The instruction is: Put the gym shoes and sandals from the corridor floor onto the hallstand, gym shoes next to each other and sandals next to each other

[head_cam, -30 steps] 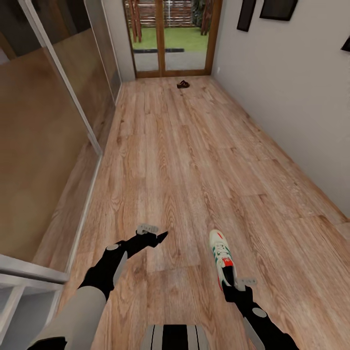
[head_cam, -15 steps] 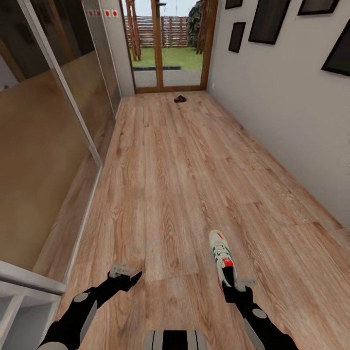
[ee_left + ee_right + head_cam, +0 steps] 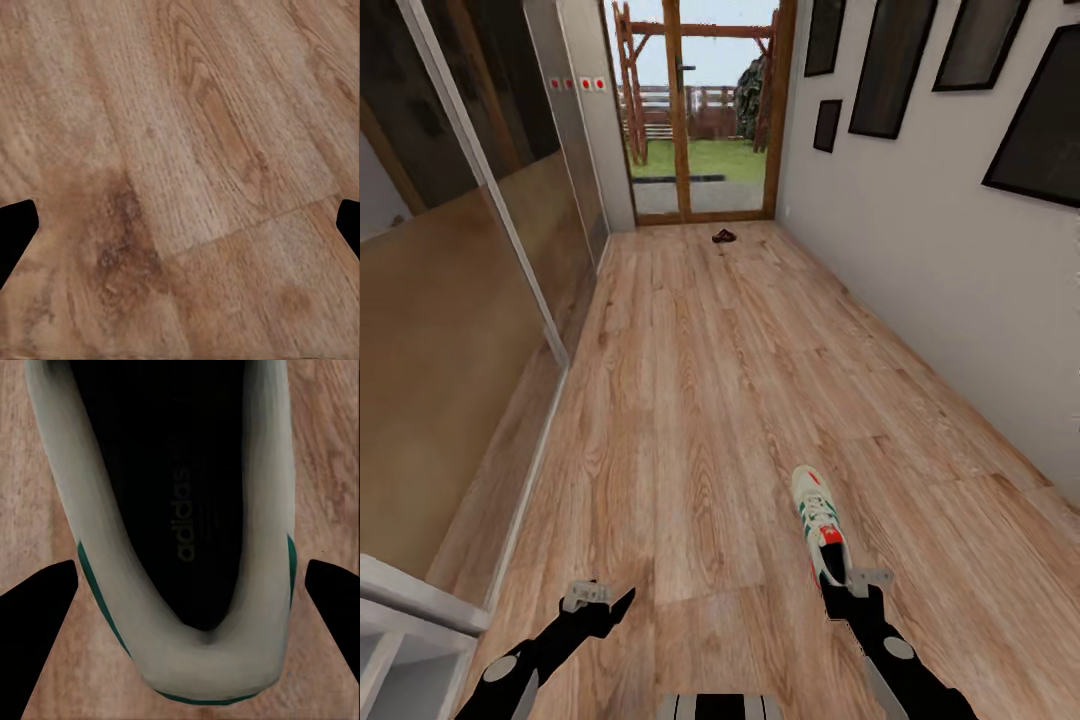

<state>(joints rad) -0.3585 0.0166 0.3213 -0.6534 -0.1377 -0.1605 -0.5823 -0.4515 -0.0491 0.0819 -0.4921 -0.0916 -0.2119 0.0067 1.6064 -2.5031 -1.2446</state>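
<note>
One white gym shoe [image 3: 816, 520] with green stripes and a red-orange tongue hangs toe-forward just above the corridor floor [image 3: 700, 400]. My right gripper [image 3: 847, 583] is shut on its heel. In the right wrist view the dark fingertips [image 3: 41, 607] press either side of the heel collar of the gym shoe [image 3: 97, 495]. My left gripper [image 3: 602, 598] is open over bare planks, its fingers [image 3: 15, 232] spread wide. A brown sandal [image 3: 723, 237] lies far off by the glass door. The other gym shoe and the other sandal are out of view.
A glass-fronted wall with a metal rail [image 3: 510, 250] runs along the left. The white wall on the right carries dark picture frames [image 3: 880, 60]. A pale grey unit's corner [image 3: 400, 610] shows at the lower left. The wood-framed glass door [image 3: 695, 110] closes the corridor's far end.
The camera has risen and tilted up, showing more door and wall. My left arm has drawn back toward my body. The shoe stays in my right gripper while the floor slides away beneath it.
</note>
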